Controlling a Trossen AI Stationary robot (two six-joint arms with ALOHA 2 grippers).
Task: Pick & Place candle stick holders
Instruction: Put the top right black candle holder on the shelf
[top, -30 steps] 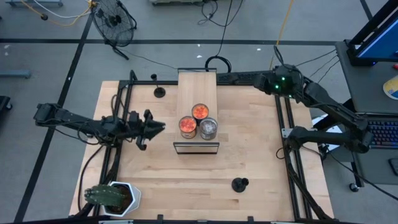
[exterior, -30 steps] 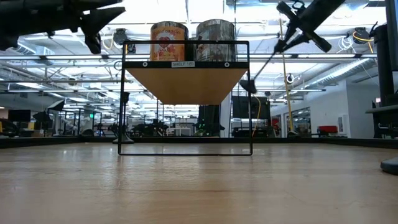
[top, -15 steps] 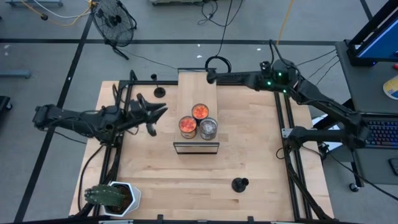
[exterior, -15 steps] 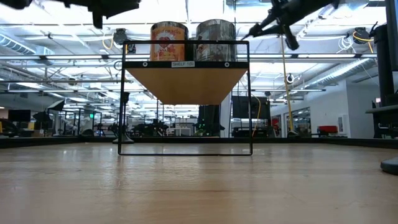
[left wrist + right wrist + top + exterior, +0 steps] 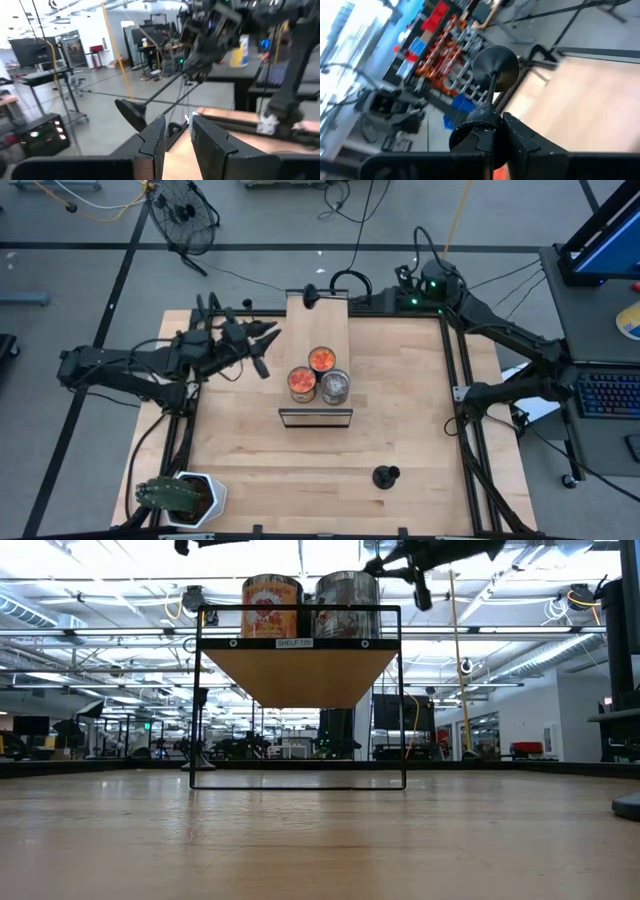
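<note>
Right gripper [image 5: 492, 131] clamps a candle stick holder [image 5: 495, 70] by its cup, disc base ahead of fingertips. Left gripper [image 5: 262, 352] part-open w/ nothing between its fingers, jars [image 5: 320, 377] just beyond.

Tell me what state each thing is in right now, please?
right gripper: shut on a candle stick holder, held sideways in the air by its cup.
left gripper: open, empty, raised.
second holder: standing upright on the table.
three jars: upright on the shelf.
</note>
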